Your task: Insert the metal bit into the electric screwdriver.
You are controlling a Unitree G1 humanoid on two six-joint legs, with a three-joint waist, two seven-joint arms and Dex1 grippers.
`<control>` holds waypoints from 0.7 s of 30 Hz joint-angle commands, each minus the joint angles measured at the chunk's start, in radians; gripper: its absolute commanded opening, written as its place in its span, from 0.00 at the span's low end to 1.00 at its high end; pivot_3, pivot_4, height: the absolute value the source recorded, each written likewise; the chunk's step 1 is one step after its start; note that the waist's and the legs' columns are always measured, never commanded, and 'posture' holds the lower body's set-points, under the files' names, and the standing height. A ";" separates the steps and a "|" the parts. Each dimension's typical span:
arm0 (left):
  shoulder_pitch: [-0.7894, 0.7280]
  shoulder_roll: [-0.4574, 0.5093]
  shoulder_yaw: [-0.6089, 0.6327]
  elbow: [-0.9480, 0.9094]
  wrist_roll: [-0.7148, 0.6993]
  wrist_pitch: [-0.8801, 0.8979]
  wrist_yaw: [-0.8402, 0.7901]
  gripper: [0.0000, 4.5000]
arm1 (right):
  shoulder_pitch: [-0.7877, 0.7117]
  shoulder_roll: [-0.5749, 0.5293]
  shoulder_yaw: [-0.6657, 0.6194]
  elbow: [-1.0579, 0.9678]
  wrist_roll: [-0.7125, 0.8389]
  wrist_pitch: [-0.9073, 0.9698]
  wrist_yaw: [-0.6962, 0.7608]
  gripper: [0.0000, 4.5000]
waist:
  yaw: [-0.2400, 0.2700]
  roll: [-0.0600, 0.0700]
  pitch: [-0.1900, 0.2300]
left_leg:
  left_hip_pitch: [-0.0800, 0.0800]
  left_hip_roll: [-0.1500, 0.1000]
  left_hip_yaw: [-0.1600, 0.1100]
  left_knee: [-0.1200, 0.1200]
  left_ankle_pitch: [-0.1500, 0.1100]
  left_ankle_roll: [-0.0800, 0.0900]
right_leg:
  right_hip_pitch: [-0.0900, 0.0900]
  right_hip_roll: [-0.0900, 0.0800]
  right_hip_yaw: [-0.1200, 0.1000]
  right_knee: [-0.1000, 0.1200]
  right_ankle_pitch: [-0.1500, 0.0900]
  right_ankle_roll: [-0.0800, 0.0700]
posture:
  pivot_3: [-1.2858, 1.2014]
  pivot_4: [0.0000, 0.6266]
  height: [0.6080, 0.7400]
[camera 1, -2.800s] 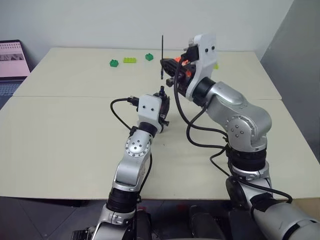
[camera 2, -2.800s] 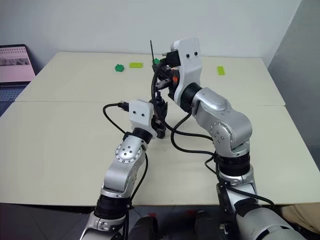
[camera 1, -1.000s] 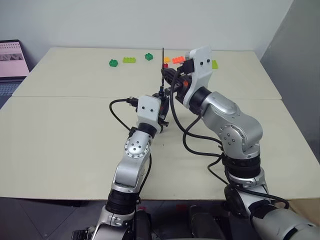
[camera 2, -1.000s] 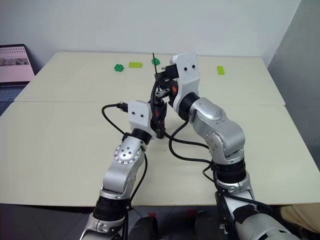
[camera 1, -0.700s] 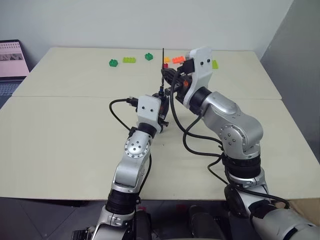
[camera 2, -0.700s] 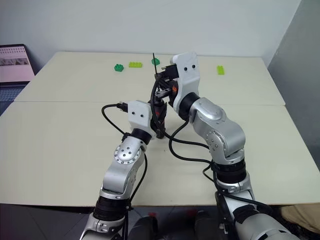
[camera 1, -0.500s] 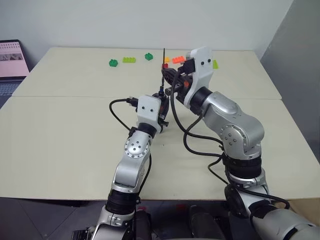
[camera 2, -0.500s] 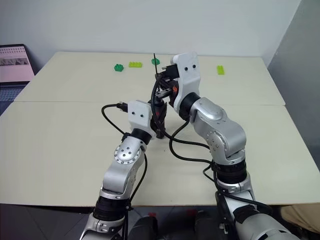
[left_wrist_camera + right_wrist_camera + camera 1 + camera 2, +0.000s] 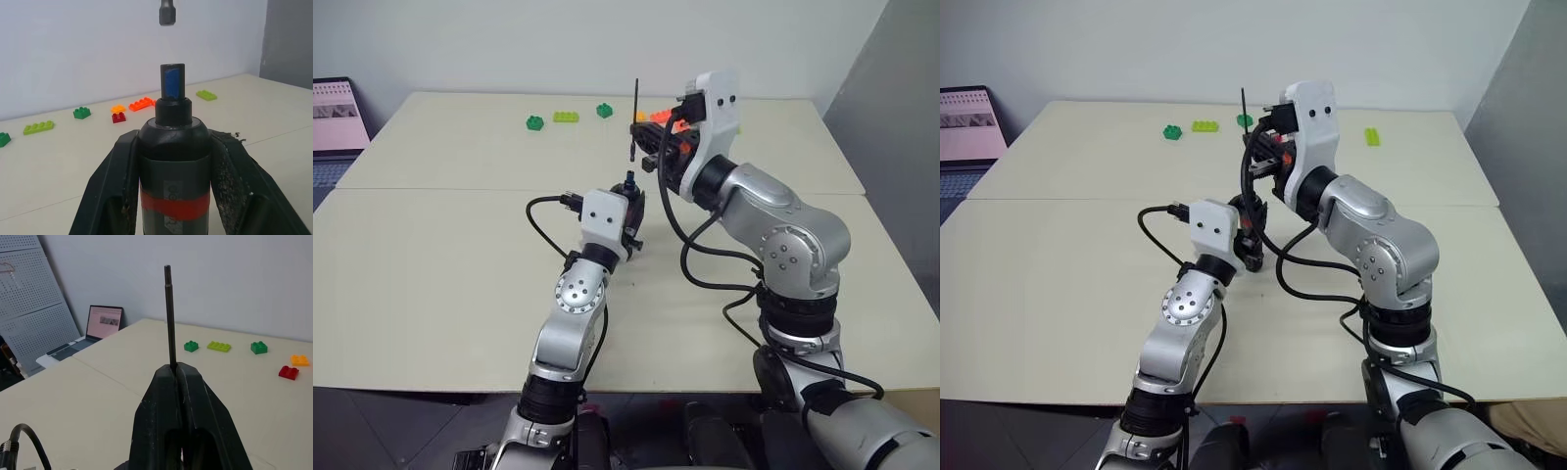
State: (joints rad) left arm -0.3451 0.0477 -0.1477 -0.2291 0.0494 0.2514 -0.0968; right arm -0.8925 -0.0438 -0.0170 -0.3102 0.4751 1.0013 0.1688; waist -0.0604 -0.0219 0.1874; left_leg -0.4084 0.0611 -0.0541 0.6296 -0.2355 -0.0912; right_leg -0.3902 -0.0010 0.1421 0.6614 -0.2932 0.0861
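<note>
My left gripper (image 9: 631, 208) is shut on the electric screwdriver (image 9: 175, 161), a dark cylinder with a red band, and holds it upright above the table. Its blue tip (image 9: 173, 81) points up. The right gripper (image 9: 176, 369) is shut on the metal bit (image 9: 169, 318), a thin dark rod held near-vertical with most of its length above the fingers. In the left eye view the bit (image 9: 634, 108) hangs just above the screwdriver's tip (image 9: 629, 179). In the left wrist view the bit's lower end (image 9: 167, 12) sits a short gap over the tip, roughly in line with it.
Toy bricks lie along the far side of the table: green (image 9: 536, 122), lime (image 9: 568, 117), green (image 9: 605, 111), orange (image 9: 658, 117) and a lime one (image 9: 1372, 137) at the right. A laptop (image 9: 335, 116) stands at the far left edge.
The right gripper has risen a little with the bit. The bit's lower end, which was down by the screwdriver's tip, now hangs clear above it. The left gripper has kept still.
</note>
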 commanded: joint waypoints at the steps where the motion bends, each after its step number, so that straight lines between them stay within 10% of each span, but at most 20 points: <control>1: 0.017 0.005 0.010 -0.042 0.001 -0.009 -0.002 0.37 | -0.016 -0.002 -0.009 -0.059 0.023 0.013 -0.005 0.00 | 0.000 0.000 0.000 | 0.000 0.000 0.000 0.000 0.000 0.000 | 0.000 0.000 0.000 0.000 0.000 0.000 | 0.52 0.24 1.00; 21: 0.033 0.007 0.013 -0.057 0.004 0.004 0.005 0.37 | 0.013 0.009 0.016 -0.087 0.031 0.024 -0.008 0.00 | -0.005 0.000 0.000 | 0.000 0.000 0.000 0.000 0.000 0.000 | 0.000 0.000 0.000 0.000 0.000 0.000 | 0.52 0.24 1.00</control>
State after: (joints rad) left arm -0.3200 0.0531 -0.1418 -0.2605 0.0438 0.2542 -0.0984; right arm -0.8758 -0.0393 0.0011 -0.3499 0.4942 1.0374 0.1644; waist -0.0657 -0.0220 0.1874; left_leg -0.4086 0.0613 -0.0541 0.6294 -0.2355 -0.0912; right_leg -0.3905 -0.0010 0.1421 0.6609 -0.2933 0.0861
